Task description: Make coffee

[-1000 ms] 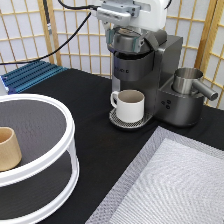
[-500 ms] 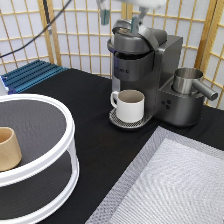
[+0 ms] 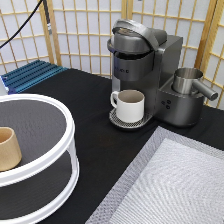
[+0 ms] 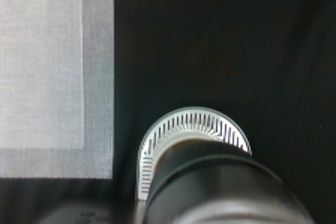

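Note:
The grey coffee machine (image 3: 150, 65) stands at the exterior view's top right with its lid down. A white mug with a handle (image 3: 129, 104) sits on the round drip tray (image 3: 118, 120) under the spout. The gripper is not in the exterior view; only a black cable (image 3: 46, 15) hangs at the top left. The coffee pod is out of view. The wrist view looks down on the machine's dark head (image 4: 214, 187) and the slotted drip tray (image 4: 195, 127) below it.
A white two-tier round shelf (image 3: 47, 165) stands at the exterior view's left with a tan handleless cup (image 3: 9, 148) on its upper tier. A grey mat (image 3: 175, 185) lies at the bottom right. A metal pitcher (image 3: 189, 81) sits on the machine. A blue rack (image 3: 30, 75) lies at the back left.
The gripper, above the machine's lid a second ago, has lifted up out of the exterior view. The machine's lid stays down and the mug has not moved.

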